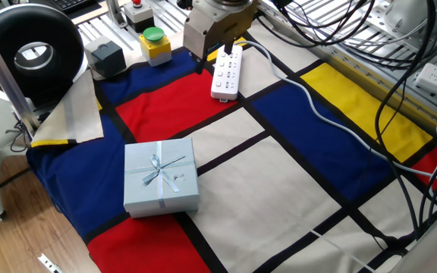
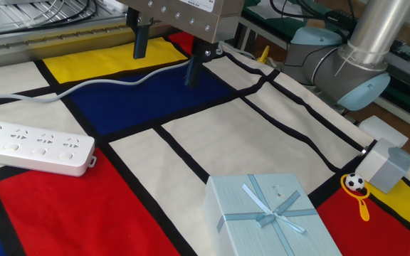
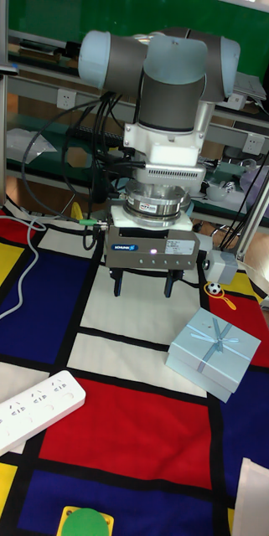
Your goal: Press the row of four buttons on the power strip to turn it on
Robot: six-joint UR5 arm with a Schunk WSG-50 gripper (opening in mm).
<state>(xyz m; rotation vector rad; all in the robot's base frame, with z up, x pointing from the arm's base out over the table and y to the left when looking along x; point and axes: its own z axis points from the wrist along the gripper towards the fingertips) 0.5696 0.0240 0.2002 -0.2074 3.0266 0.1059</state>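
Right now the gripper point(image 3: 144, 286) hangs above the cloth with its two fingers spread wide apart, grasping nothing; the gap shows plainly in the tall fixed view and in the other fixed view. The power strip point(image 3: 28, 414) lies flat on the patterned cloth point(image 1: 279, 167), near the yellow box point(image 1: 155, 45) with the green button, its white cable point(image 2: 84, 89) trailing off across the blue panel. The four buttons are too small to pick out for certain, though they probably sit along one long edge of the strip. From here the main risk is aim; wide-open fingers could straddle a switch or land on a socket instead. A sideways push could also slide the light strip on the cloth; the cable might snag a finger.
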